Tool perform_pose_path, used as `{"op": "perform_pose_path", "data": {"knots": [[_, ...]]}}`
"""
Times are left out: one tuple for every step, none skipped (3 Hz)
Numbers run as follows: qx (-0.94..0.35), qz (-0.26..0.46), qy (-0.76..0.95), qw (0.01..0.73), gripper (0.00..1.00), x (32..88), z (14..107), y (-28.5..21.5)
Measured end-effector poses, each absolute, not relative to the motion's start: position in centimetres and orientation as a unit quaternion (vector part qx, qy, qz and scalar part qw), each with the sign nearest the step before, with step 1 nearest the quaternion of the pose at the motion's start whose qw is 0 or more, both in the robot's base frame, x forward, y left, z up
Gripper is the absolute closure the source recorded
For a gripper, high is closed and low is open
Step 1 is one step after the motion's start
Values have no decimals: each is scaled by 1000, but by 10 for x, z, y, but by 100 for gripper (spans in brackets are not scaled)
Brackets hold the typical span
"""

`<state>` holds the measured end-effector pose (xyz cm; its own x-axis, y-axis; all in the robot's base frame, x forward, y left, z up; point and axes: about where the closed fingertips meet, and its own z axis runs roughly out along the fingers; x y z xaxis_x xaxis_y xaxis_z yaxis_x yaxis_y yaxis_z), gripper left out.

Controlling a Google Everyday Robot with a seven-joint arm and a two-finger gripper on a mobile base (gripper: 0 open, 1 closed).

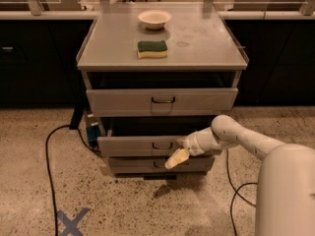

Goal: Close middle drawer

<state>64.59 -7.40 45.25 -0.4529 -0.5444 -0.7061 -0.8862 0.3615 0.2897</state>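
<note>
Low against the cabinet's front, just right of centre, my cream-coloured gripper hangs tilted down and to the left. It crosses the lower edge of the middle drawer, a wide, shallow grey metal drawer whose small dark wire handle sits just left of my wrist. The gripper is apart, but I cannot tell whether it actually touches the panel. The drawer stands out from the cabinet, with a dark gap above it, under the taller-fronted grey top drawer and above the narrower lowest grey drawer front. I judge that I am at the push itself: lined up, but the drawer is not yet home. The next move calls for a flat press on the front panel, near the handle (off-centre force might skew it on its runners), driven straight back towards the cabinet until the front sits flush. Seen head-on, how far the drawer stands out is hard to gauge, and its inside is only darkness. My white forearm covers its right end, and my body is cut off at the lower right corner.
</note>
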Motion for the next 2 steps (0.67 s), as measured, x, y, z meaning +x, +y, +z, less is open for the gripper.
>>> {"op": "perform_pose_path", "data": {"knots": [[-459,316,785,272,0,657,463,-72],[-460,321,783,270,0,654,460,-67]]}}
